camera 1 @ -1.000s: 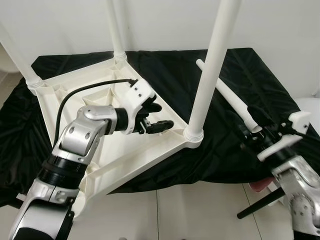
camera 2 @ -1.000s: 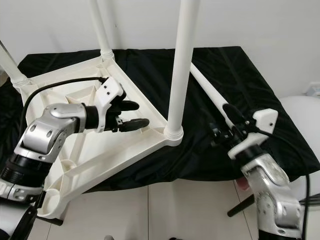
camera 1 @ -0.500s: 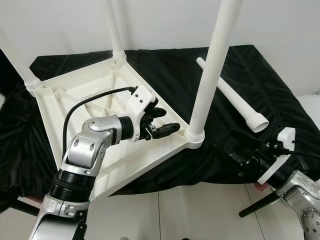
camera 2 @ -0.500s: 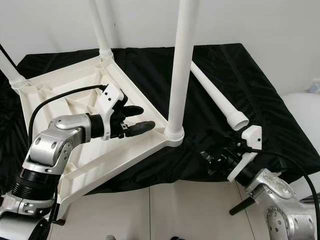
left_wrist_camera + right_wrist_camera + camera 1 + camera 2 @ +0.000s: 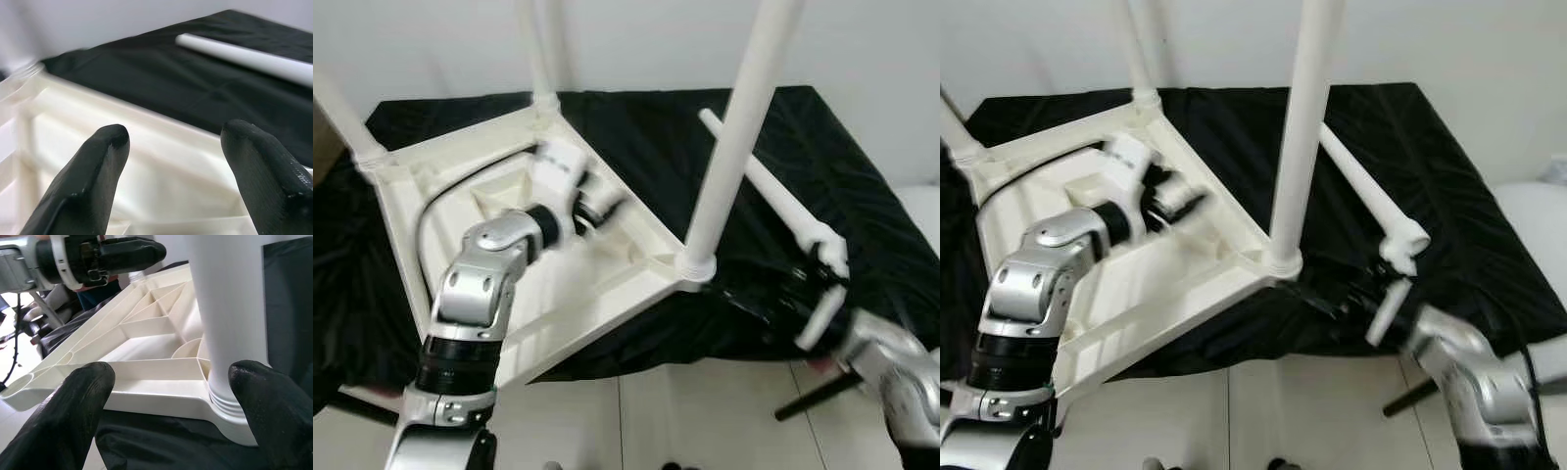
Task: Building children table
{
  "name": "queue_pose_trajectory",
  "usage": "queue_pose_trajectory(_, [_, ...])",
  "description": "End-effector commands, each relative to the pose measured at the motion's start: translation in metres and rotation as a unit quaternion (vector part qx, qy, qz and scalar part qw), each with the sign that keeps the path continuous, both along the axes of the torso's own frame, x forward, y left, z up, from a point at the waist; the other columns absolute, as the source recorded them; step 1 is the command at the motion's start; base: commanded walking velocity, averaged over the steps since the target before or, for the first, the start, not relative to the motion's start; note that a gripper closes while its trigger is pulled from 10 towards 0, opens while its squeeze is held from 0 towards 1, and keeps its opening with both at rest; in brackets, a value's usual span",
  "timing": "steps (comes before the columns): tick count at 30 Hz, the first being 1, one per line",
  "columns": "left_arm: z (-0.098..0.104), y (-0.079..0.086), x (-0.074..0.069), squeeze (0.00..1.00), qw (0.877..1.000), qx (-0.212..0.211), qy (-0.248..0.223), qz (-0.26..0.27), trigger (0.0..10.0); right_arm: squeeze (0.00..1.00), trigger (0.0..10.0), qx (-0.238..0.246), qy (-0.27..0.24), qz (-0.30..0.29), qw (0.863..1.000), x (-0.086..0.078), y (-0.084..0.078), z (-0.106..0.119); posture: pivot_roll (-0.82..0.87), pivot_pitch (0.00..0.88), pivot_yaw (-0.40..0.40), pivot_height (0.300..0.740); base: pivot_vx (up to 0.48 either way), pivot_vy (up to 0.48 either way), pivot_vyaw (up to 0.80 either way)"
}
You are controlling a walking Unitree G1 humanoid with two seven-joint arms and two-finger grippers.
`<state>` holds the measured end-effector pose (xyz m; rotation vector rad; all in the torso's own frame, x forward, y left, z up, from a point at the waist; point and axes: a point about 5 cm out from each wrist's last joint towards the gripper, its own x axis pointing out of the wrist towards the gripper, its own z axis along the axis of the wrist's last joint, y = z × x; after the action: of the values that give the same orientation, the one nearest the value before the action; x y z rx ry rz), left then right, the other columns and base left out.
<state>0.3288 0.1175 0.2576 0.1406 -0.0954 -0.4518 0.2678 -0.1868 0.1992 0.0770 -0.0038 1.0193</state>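
Left eye view: the white children's table top [image 5: 440, 196] lies upside down on a black cloth [image 5: 822, 157], three legs fitted; a loose table leg [image 5: 769, 191] lies on the cloth beside it. The left end effector [image 5: 597, 201] hovers inside the frame.

Left wrist view: fingers [image 5: 83, 181] spread, holding nothing.

Right wrist view: right end effector [image 5: 171, 396] open, empty, facing the fitted corner leg [image 5: 230, 308].

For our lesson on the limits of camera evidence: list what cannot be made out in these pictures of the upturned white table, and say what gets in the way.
- Left end effector: motion-blurred in the left eye view, so any contact with the table frame is unclear.
- Right end effector: blurred, black against the black cloth, in the right eye view.
- Upright leg: top cut off by the picture's edge.
- Loose leg: the upright leg hides part of it.
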Motion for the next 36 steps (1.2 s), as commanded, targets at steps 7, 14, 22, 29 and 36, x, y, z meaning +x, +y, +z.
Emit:
queue_pose_trajectory(7, [-0.013, -0.010, -0.020, 0.00, 1.000, -0.007, 0.016, 0.014, 10.0, 0.00, 10.0, 0.010, 0.022, 0.049, 0.999, 0.019, 0.008, -0.004, 0.01, 0.232, -0.007, 0.740, 0.000, 0.000, 0.00])
queue_pose_trajectory(14, [-0.017, -0.015, -0.034, 0.00, 0.999, -0.024, 0.026, 0.029, 10.0, 0.00, 10.0, 0.011, 0.030, 0.096, 0.995, 0.032, 0.019, -0.002, 0.04, 0.260, -0.024, 0.740, 0.000, 0.000, 0.00])
queue_pose_trajectory(22, [-0.017, -0.012, -0.042, 0.00, 0.999, -0.018, 0.025, 0.040, 10.0, 0.00, 10.0, 0.017, 0.015, 0.094, 0.995, 0.046, 0.021, 0.002, 0.04, 0.271, -0.023, 0.740, 0.000, 0.000, 0.00])
queue_pose_trajectory(29, [-0.018, -0.016, -0.049, 0.00, 0.999, -0.018, 0.035, 0.032, 10.0, 0.00, 10.0, 0.031, 0.001, 0.070, 0.997, 0.068, 0.019, 0.009, 0.04, 0.271, -0.012, 0.740, 0.000, 0.000, 0.00])
queue_pose_trajectory(36, [-0.014, -0.015, -0.062, 0.00, 0.999, -0.014, 0.038, 0.015, 10.0, 0.00, 10.0, 0.006, -0.015, 0.041, 0.999, 0.092, 0.011, 0.019, 0.06, 0.306, -0.008, 0.740, 0.000, 0.000, 0.00])
